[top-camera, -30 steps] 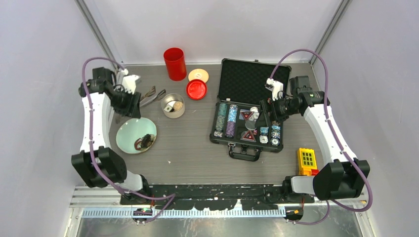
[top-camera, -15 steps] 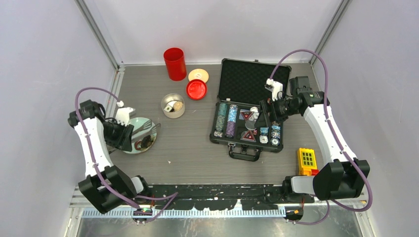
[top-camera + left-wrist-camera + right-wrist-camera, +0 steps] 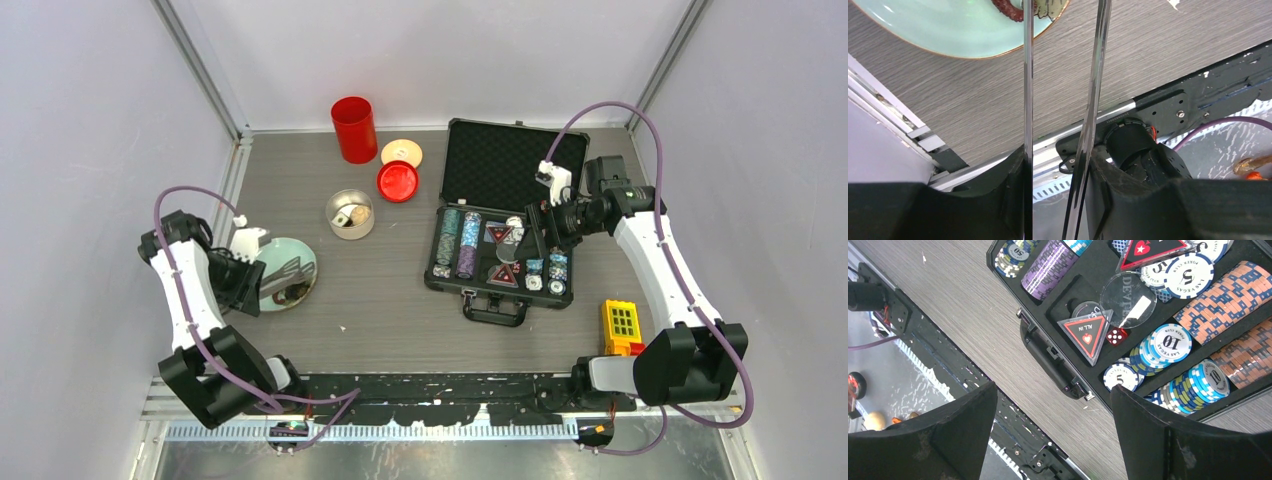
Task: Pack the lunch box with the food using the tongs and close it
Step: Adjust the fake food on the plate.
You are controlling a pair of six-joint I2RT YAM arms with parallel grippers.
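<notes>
Fingers (image 3: 1008, 180) of the left gripper (image 3: 1058, 170) clamp the tongs (image 3: 1094, 75) near the joined end. The 2 arms run forward between them, slightly apart. Tong tips reach over the pale green plate (image 3: 268, 252), above dark brown food (image 3: 292, 292) at its near edge; contact with the food cannot be told. The plate sits at the table's left side.

Lunch box (image 3: 350, 213) stands open on the table behind and right of the plate, well apart from the tongs, with a pale morsel inside. Its cream lid (image 3: 401, 152) lies farther back, just beside a red lid (image 3: 397, 181) and near a red cup (image 3: 353, 128).

Right gripper (image 3: 1053, 405) hangs over the open chip case (image 3: 500, 160), fingers spread wide, nothing between them. Chips, 1 red die and 2 triangular markers fill the tray below.
</notes>
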